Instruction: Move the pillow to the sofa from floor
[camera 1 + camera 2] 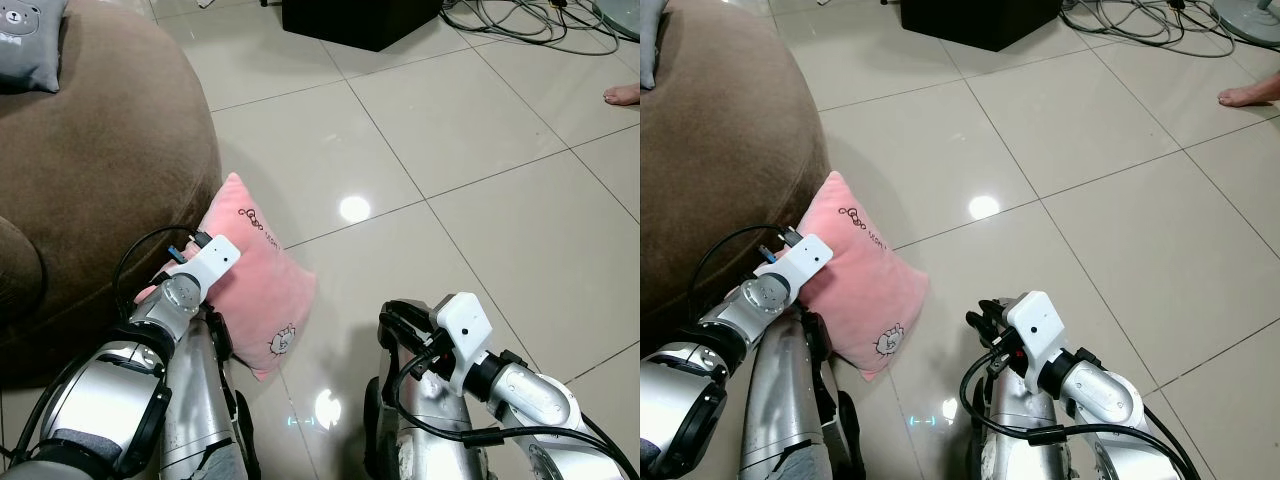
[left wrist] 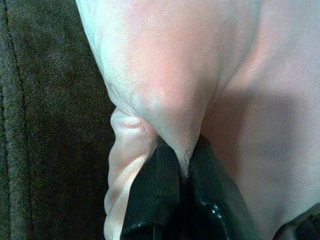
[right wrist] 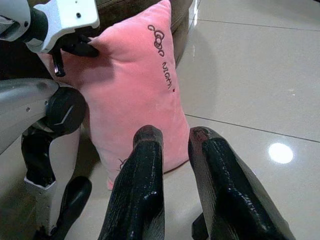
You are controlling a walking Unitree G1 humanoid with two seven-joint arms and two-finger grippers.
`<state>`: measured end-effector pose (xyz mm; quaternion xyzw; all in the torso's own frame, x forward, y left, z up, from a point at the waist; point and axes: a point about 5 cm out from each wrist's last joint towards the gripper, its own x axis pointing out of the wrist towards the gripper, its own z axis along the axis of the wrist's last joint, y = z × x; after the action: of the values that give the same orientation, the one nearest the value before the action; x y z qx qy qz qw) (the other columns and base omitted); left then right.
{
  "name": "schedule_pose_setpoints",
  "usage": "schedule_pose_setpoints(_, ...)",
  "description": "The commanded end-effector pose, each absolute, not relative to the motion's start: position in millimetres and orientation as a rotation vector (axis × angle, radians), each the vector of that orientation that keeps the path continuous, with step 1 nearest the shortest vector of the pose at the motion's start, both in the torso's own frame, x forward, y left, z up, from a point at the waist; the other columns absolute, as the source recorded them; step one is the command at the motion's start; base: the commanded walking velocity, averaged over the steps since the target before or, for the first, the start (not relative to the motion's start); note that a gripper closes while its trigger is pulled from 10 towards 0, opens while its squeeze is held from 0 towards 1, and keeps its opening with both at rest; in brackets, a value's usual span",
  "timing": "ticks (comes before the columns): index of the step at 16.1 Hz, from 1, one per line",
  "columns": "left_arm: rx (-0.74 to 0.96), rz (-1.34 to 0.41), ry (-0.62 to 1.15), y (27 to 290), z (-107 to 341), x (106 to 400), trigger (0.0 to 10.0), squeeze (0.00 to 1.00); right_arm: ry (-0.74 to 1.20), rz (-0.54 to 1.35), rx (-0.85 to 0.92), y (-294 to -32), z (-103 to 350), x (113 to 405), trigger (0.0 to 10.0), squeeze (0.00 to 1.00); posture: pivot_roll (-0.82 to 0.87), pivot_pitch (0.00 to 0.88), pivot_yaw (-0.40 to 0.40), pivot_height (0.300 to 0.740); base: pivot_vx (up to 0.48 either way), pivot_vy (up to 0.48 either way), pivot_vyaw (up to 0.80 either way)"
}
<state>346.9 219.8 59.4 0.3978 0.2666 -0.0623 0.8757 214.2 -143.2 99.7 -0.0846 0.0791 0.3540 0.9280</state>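
A pink pillow (image 1: 262, 285) with a small embroidered design stands on the tiled floor, leaning against the side of the brown sofa (image 1: 100, 170). My left gripper (image 2: 183, 150) is shut on a pinched fold of the pillow's pink fabric at its sofa-side edge; the left wrist (image 1: 205, 262) covers that edge from above. My right gripper (image 3: 174, 134) hangs low in front of the pillow (image 3: 135, 90) and apart from it. Its two black fingers (image 3: 145, 170) stand slightly open, with nothing between them.
A grey cushion (image 1: 28, 45) lies on the sofa at the top left. A black box (image 1: 360, 20) and a tangle of cables (image 1: 530, 25) lie at the far side of the floor. A person's bare foot (image 1: 622, 95) shows at the right edge.
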Motion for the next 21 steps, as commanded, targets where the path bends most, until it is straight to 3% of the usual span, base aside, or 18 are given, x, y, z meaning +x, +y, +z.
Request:
schedule_pose_setpoints(1,0.802,-0.127,0.569,219.9,55.9,344.6,0.0,0.00,0.175,0.713,-0.173,-145.3,96.6,211.3,10.0,0.00,-0.12,0.224,-0.055,0.472,0.000,0.000,0.00)
schedule_pose_setpoints(7,0.600,-0.129,0.429,196.6,71.4,358.1,0.0,0.00,0.151,0.652,-0.169,-141.4,97.3,213.4,10.0,0.00,-0.09,0.182,-0.051,0.472,0.000,0.000,0.00)
schedule_pose_setpoints(11,0.403,-0.221,0.184,165.8,110.4,377.2,0.0,0.00,0.113,0.556,-0.130,-140.2,100.5,213.4,10.0,0.00,-0.06,0.138,-0.044,0.472,0.000,0.000,0.00)
schedule_pose_setpoints(15,0.341,-0.269,-0.034,160.8,157.4,387.0,0.0,0.00,0.038,0.466,-0.081,-140.5,116.0,222.1,10.0,0.00,-0.03,0.108,-0.037,0.487,0.000,0.000,0.00)
schedule_pose_setpoints(18,0.063,-0.445,-0.205,140.3,188.6,373.9,0.0,0.00,-0.046,0.324,-0.072,-146.0,134.6,227.7,10.0,0.00,-0.02,0.094,-0.045,0.517,0.000,0.000,0.00)
schedule_pose_setpoints(20,0.029,-0.399,-0.194,143.4,191.5,369.6,10.0,0.00,-0.098,0.256,-0.047,-151.6,148.1,231.0,10.0,0.00,0.00,0.083,-0.070,0.532,0.000,0.000,0.00)
schedule_pose_setpoints(21,0.027,-0.379,-0.185,144.3,191.6,368.8,10.0,0.00,-0.110,0.237,-0.037,-153.6,151.3,232.2,10.0,0.00,0.01,0.078,-0.073,0.537,0.000,0.000,0.00)
